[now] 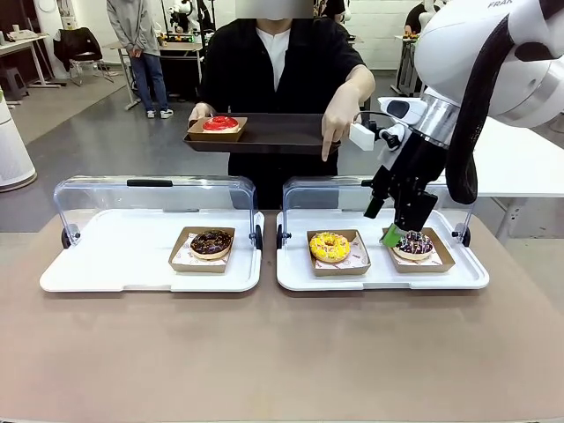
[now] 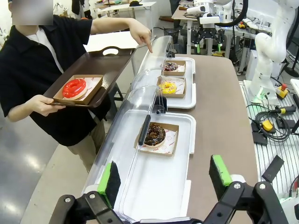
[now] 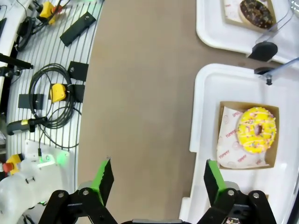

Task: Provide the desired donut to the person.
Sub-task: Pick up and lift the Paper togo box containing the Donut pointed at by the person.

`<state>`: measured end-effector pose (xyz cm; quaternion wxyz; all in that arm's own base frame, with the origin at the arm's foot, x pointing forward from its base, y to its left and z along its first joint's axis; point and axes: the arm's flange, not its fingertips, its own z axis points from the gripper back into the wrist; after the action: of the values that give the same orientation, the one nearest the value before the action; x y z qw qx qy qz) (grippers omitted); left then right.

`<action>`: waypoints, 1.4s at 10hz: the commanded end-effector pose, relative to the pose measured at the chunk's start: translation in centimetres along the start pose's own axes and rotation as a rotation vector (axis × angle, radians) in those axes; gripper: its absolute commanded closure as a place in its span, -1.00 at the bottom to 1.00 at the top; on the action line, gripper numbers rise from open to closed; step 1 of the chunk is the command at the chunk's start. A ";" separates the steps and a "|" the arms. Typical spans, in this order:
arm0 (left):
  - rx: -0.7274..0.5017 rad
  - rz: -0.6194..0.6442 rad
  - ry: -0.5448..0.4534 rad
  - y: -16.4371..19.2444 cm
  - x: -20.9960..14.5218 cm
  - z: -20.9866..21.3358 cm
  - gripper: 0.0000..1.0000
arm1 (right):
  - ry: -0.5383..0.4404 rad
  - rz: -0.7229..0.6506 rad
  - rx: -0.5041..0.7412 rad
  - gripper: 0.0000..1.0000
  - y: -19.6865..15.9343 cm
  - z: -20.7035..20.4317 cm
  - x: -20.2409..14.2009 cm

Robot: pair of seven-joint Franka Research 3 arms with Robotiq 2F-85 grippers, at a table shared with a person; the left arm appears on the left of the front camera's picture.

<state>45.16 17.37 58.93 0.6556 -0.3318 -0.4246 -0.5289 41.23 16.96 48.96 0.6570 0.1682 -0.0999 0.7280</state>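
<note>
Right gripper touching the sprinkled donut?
Cannot tell. In the front view the open right gripper has a green pad overlapping the left edge of the sprinkled donut, but contact or gap isn't plain.

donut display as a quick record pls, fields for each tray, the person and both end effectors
left white tray: one chocolate donut in a paper boat, lid open
right white tray: yellow donut and sprinkled chocolate donut, lid open
person: holds a brown tray with a red donut; other hand points down toward the right white tray
right end effector: open, above the right white tray by the sprinkled chocolate donut
left end effector: open, holding nothing
</note>
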 end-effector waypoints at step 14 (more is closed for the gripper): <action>0.001 0.004 -0.006 -0.1 0.2 0.1 -1.00 | 0.332 -0.098 -0.086 -1.00 -4.7 -11.4 1.5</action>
<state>45.18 17.34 58.95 0.6555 -0.3318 -0.4245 -0.5293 43.67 23.35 39.10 0.7102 0.0309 0.0010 0.7034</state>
